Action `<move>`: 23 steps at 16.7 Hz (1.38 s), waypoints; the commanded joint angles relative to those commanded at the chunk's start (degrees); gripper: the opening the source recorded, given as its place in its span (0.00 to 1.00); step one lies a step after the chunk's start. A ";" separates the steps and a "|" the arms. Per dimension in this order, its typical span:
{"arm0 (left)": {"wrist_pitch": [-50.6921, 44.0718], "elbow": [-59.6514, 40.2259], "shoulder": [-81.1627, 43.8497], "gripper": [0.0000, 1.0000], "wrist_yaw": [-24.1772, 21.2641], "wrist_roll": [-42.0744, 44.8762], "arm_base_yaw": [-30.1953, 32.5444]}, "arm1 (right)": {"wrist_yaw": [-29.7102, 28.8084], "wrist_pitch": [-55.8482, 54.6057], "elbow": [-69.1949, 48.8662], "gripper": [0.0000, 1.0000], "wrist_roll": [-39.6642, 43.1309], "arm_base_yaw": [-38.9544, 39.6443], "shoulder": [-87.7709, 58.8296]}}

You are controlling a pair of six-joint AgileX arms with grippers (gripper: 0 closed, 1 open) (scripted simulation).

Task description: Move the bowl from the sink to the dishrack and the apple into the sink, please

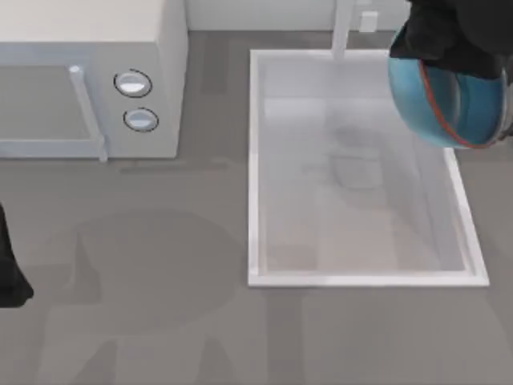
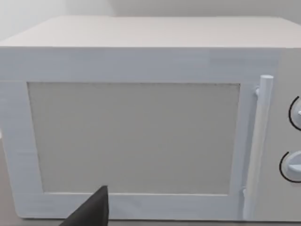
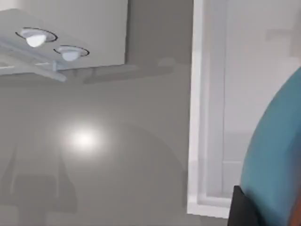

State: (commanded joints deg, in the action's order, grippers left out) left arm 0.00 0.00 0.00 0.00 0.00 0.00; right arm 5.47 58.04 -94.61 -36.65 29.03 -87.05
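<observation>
Grey table (image 1: 160,321), left to right. My left arm (image 1: 10,273): parked at the left edge. White microwave (image 1: 88,80), two knobs. White sink (image 1: 255,160), basin bare. Bowl (image 1: 445,104): glossy blue, thin reddish-brown rim, deep, tilted, held aloft over the sink's far right corner, pinched by my right gripper (image 1: 449,36). Likely rigid and slippery; the rim is the best hold.

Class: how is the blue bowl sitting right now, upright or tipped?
Tipped. In the top view the bowl is held by the right gripper over the sink's far right corner, its reddish rim facing sideways.
</observation>
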 joint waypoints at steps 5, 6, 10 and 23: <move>0.00 0.00 0.00 1.00 0.00 0.00 0.00 | 9.49 -28.15 10.65 0.00 16.88 -24.88 6.29; 0.00 0.00 0.00 1.00 0.00 0.00 0.00 | 11.02 -33.49 12.41 0.00 20.11 -29.75 7.32; 0.00 0.00 0.00 1.00 0.00 0.00 0.00 | 15.46 -50.20 17.21 0.00 30.54 -45.60 10.61; 0.00 0.00 0.00 1.00 0.00 0.00 0.00 | 16.58 -61.42 19.90 0.00 35.62 -52.40 8.73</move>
State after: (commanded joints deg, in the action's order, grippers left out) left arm 0.00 0.00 0.00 0.00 0.00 0.00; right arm 22.05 -3.39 -74.71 -1.03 -23.37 -78.32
